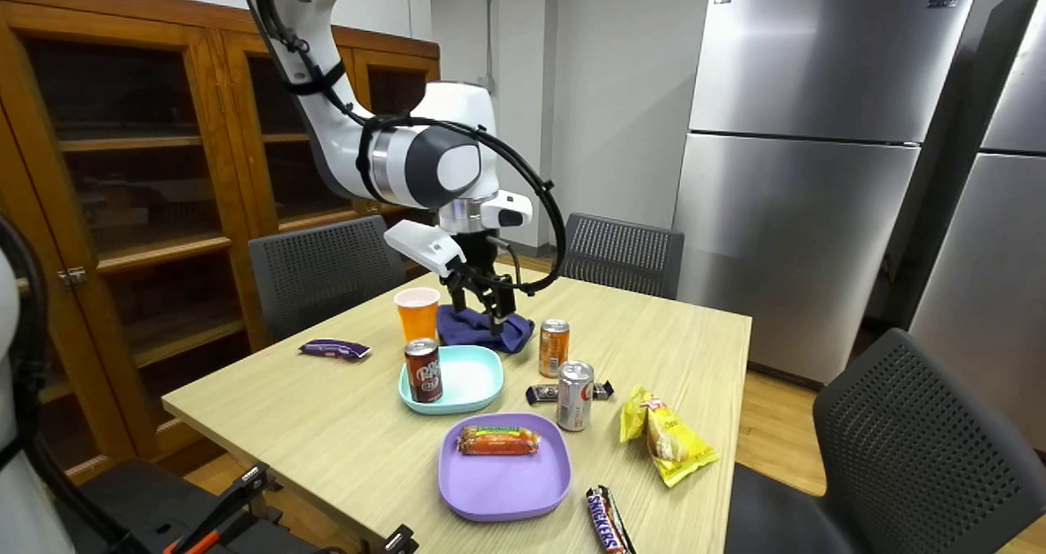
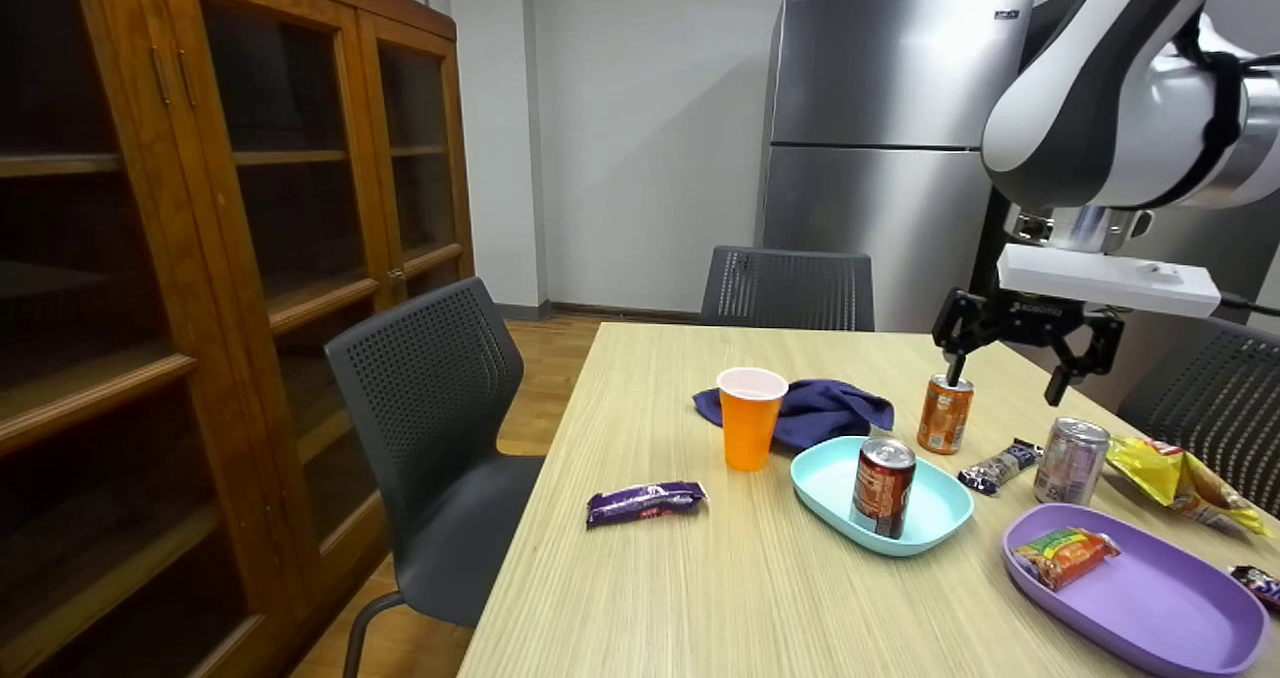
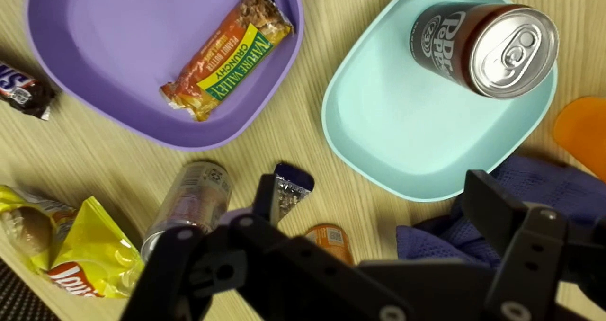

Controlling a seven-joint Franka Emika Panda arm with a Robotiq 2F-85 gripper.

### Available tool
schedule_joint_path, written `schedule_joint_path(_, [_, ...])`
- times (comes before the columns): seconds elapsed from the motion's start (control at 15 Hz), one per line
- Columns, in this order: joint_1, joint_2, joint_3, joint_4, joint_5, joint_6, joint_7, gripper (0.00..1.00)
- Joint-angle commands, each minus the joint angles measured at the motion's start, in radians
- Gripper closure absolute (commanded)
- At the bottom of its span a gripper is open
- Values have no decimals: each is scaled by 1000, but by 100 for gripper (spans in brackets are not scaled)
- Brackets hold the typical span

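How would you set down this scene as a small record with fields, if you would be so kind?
Tool: gripper, jaws open, nothing held, above the table
Dishes: purple plate holding a Nature Valley bar; teal plate holding an upright Dr Pepper can
Other cans: orange can and silver can, both upright on the table
Snacks on table: yellow bag, Snickers bar, purple-wrapped bar, dark-wrapped bar
Drinkware: orange cup, upright, contents not visible
Textile: crumpled blue cloth beside the orange cup
Background: steel refrigerator, wooden cabinet, dark chairs
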Motion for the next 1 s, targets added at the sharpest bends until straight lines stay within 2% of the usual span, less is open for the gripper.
schedule_joint_path(0.0, [-10, -1, 8, 1, -5, -3, 3, 0])
schedule_joint_path(0.6, [-15, 13, 3, 23, 11, -22, 21, 0])
schedule_joint_path(0.93, [-22, 69, -62, 100, 2, -49, 144, 0])
